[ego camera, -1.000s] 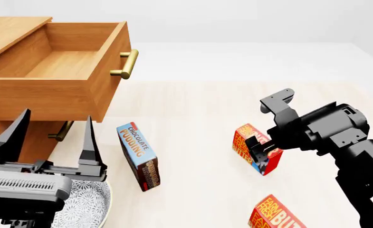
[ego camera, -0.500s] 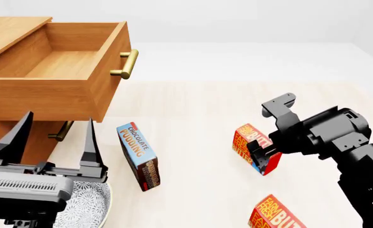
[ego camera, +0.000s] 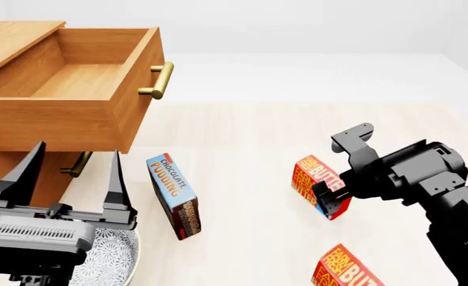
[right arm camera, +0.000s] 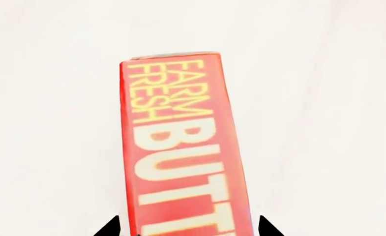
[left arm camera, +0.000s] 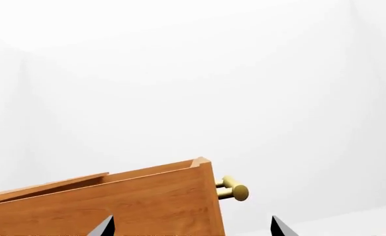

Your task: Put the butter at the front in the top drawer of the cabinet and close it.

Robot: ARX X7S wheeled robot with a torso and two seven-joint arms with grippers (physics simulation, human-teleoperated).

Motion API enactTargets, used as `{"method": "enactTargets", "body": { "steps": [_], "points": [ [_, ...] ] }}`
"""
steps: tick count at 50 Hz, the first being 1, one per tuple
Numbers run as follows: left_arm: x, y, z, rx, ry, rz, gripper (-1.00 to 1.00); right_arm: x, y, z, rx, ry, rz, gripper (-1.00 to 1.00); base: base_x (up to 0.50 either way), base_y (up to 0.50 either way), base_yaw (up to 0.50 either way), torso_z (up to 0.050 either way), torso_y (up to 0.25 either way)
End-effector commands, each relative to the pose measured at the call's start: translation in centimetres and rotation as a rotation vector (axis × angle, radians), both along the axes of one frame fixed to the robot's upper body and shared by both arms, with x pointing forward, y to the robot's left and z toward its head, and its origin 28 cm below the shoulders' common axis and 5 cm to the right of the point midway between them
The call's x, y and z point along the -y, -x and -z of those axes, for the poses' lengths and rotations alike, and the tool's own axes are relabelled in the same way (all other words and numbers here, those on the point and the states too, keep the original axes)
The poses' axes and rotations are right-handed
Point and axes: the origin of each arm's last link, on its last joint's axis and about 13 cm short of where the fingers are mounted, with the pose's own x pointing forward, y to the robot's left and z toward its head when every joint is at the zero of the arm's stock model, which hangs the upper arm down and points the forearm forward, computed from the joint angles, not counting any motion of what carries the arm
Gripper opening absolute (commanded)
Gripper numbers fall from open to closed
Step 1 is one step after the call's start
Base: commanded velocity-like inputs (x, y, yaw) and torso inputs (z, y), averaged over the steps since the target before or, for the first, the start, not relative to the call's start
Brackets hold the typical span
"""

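One red butter carton [ego camera: 307, 176] stands on edge on the pale floor at right of centre; it fills the right wrist view [right arm camera: 179, 147]. My right gripper [ego camera: 331, 195] is open, with one finger on each side of this carton's near end. An identical butter carton [ego camera: 347, 271] lies closer to me at the bottom edge. The top drawer [ego camera: 98, 116] of the cabinet [ego camera: 11, 36] is pulled open and empty, with its brass handle [ego camera: 159, 80] facing right. My left gripper [ego camera: 71, 179] is open and empty below the drawer.
A chocolate pudding box [ego camera: 174, 196] stands between the cabinet and the cartons. A patterned bowl [ego camera: 112, 256] sits at bottom left under my left arm. A lower drawer's handle [ego camera: 78, 164] shows beneath the open drawer. The left wrist view shows the drawer side [left arm camera: 147, 201] and handle [left arm camera: 235, 191].
My right gripper has sunk a little lower and rightward around the butter carton. My left gripper has drifted slightly down. The cartons and drawer have not moved.
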Motion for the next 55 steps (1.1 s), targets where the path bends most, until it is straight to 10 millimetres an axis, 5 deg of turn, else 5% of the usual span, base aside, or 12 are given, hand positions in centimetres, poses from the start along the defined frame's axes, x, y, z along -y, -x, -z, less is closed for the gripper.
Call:
{"method": "enactTargets", "body": {
  "steps": [1,28,29,42,55],
  "points": [
    [-0.1,-0.1,0.4,-0.003,0.002,0.004,1.00,0.2,0.2,0.4,-0.008,0.000,0.010,1.00,0.00,0.00,0.00,0.000,0.000],
    [-0.2,0.0,0.4,0.002,0.004,0.003,1.00,-0.1,0.0,1.9,-0.034,-0.020,-0.007,1.00,0.00,0.00,0.00,0.000,0.000],
    [-0.2,0.0,0.4,0.002,0.004,0.003,1.00,-0.1,0.0,1.9,-0.027,-0.020,-0.007,-1.00,0.00,0.00,0.00,0.000,0.000],
    [-0.1,0.2,0.1,0.001,0.007,0.001,1.00,0.0,-0.1,0.7,0.091,-0.001,0.014,-1.00,0.00,0.00,0.00,0.000,0.000],
    [-0.1,0.4,0.1,0.005,0.012,0.000,1.00,0.1,-0.6,-2.4,0.389,-0.004,0.067,-1.00,0.00,0.00,0.00,0.000,0.001]
  ]
}}
